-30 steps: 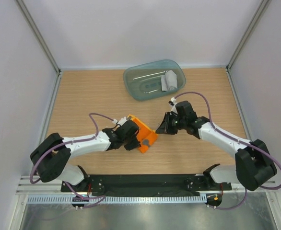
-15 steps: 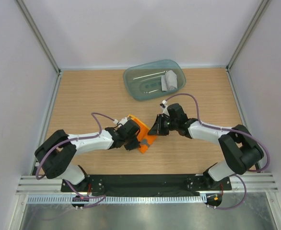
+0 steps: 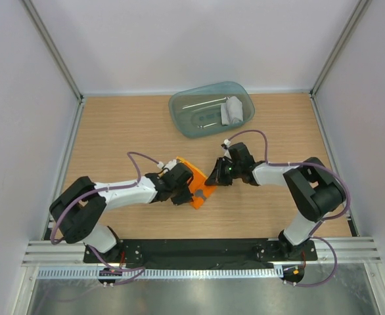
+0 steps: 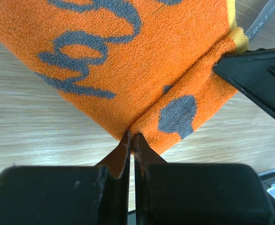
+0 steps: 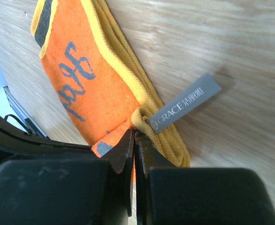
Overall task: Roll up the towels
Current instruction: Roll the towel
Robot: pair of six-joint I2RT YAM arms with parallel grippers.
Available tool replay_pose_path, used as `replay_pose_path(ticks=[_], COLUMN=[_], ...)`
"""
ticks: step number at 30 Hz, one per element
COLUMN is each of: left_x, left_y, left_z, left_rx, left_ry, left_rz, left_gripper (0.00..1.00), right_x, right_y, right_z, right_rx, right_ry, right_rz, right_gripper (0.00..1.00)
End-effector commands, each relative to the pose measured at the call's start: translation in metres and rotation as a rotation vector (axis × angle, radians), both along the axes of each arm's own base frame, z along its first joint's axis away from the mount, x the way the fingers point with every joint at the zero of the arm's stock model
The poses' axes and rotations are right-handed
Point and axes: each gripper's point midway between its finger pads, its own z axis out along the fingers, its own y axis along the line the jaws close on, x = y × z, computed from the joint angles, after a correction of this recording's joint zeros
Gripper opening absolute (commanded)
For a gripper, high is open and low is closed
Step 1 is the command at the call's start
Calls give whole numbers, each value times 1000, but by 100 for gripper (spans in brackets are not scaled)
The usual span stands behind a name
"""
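Lab cell: white-walled enclosure (image 3: 192, 46), wooden table (image 3: 113, 125)

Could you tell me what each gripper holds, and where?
Orange towel: left gripper pinches a folded corner, right gripper its hem by the grey label.

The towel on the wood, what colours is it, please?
Orange towel, grey print, yellow edging; best in right wrist view.

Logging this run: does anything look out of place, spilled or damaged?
Nothing stands out. The orange towel lies folded on the table, left gripper and right gripper each shut on an edge; the grey towel sits in the teal tray.
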Motion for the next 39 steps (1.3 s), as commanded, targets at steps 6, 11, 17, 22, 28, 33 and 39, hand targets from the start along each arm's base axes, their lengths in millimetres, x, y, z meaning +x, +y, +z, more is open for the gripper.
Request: replay_pose_path(ticks=[6, 11, 17, 22, 28, 33, 39], left_x=[-15, -24, -34, -39, -31, -12, -5], left_y=[35, 50, 75, 89, 99, 92, 56], left_z=[-14, -20, -17, -14, 8, 54, 89], left_rx=[114, 136, 183, 209, 239, 267, 322], left_ry=[20, 26, 12, 6, -65, -241, -408], left_rz=[-6, 3, 27, 40, 52, -43, -254], left_gripper=[1, 1, 14, 25, 28, 26, 27], right_x=[14, 12, 9, 8, 10, 9, 10], right_y=[-4, -6, -7, -6, -3, -1, 2], right_z=[-12, -14, -13, -11, -6, -1, 7], right_rx=[-9, -12, -6, -6, 5, 3, 0], right_ry=[-35, -31, -31, -36, -44, -49, -62], right_rz=[-29, -31, -28, -18, -17, -7, 0], right_gripper=[1, 1, 1, 1, 1, 1, 1])
